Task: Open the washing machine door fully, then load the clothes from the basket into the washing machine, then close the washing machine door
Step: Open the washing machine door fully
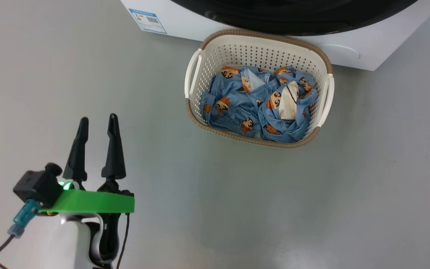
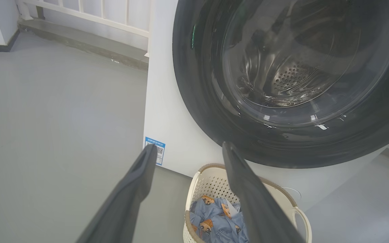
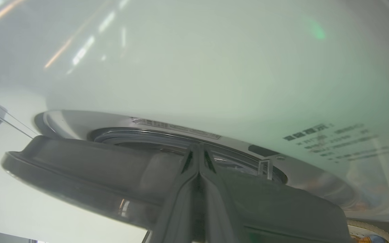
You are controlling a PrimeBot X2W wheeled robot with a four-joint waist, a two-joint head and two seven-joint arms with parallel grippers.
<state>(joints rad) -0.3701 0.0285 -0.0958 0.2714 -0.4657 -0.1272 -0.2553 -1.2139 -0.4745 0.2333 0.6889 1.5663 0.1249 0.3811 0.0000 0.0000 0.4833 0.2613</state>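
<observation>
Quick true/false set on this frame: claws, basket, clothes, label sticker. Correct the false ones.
1. The clothes lie in the basket. True.
2. The left claw is shut on a garment. False: it is open and holds nothing, off to the side of the basket.
3. The basket stands on the floor right in front of the washing machine. True.
4. The right claw is spread wide. False: it is shut, up at the rim of the washing machine door.
5. The blue label sticker is on the door. False: it is on the machine's white front, at a lower corner.
</observation>
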